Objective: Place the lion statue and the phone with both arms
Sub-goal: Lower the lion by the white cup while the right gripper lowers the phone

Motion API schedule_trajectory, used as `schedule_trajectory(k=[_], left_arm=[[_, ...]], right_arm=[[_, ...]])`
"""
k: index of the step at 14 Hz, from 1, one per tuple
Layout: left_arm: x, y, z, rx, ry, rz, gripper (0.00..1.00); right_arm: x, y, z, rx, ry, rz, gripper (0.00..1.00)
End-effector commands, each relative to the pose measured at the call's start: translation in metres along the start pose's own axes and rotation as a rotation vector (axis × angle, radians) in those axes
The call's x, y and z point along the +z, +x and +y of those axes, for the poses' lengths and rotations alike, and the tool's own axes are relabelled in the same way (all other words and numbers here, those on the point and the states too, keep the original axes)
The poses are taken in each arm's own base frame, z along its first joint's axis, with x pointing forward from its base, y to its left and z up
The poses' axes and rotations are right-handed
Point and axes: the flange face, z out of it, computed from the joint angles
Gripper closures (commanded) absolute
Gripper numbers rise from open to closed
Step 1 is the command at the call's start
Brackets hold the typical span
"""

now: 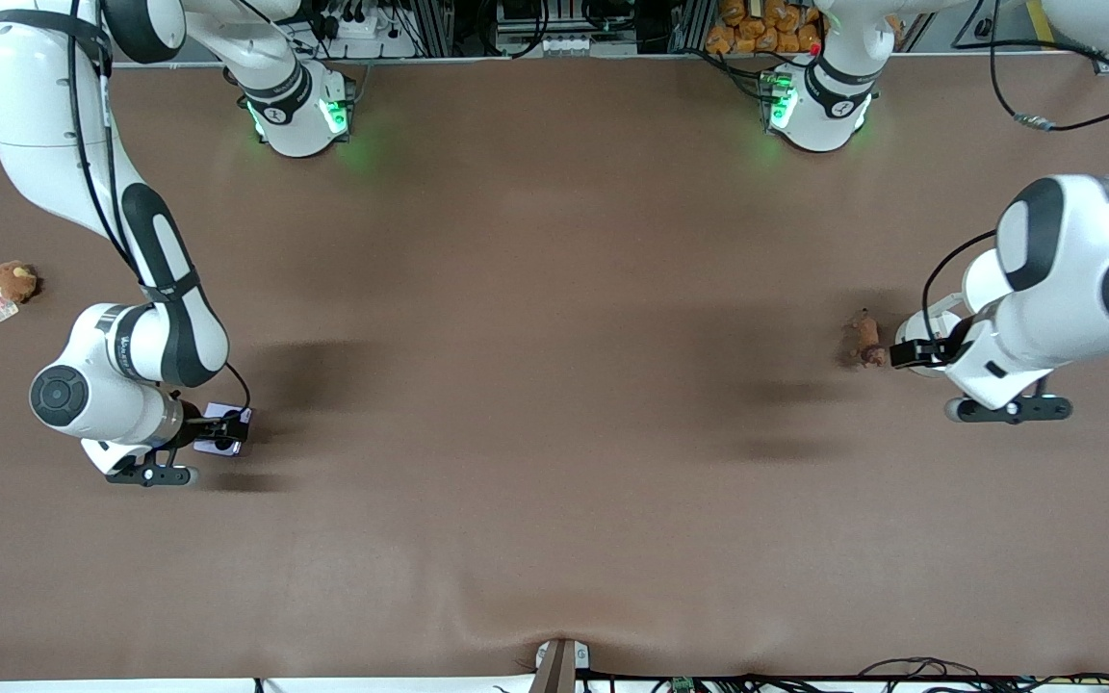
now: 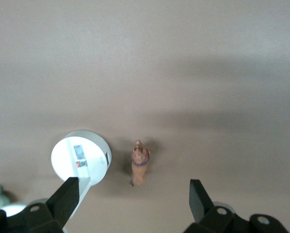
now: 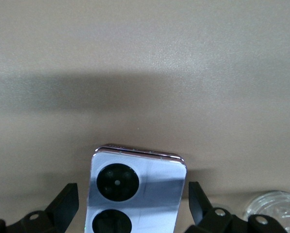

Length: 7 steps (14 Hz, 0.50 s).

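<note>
Front view: right gripper point(image 1: 227, 433) over phone point(image 1: 223, 420) | left gripper point(image 1: 904, 354) by lion statue point(image 1: 865, 339)

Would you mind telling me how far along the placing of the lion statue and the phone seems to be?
Nothing looks finished yet. The phone lies flat on the table between the fingers of the open right pincer, ungripped. The lion statue also sits on the table, just ahead of the open left pincer. Still left: closing on both, lifting and placing them.
</note>
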Motion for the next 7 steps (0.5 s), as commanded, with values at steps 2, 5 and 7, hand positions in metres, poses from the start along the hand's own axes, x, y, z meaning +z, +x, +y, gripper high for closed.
schedule_trajectory(k=[2, 5, 7], left_arm=[[-0.086, -0.006, -0.006, -0.017, 0.007, 0.001, 0.0], [-0.107, -0.022, -0.003, -0.024, 0.001, -0.018, 0.0], [-0.12, -0.03, -0.002, -0.04, -0.01, -0.023, 0.0]], right_arm=[[-0.041, 0.003, 0.003, -0.004, 0.008, 0.049, 0.0], [-0.112, -0.001, 0.003, 0.002, 0.02, 0.068, 0.0], [-0.165, -0.007, 0.001, -0.005, 0.029, 0.067, 0.0]])
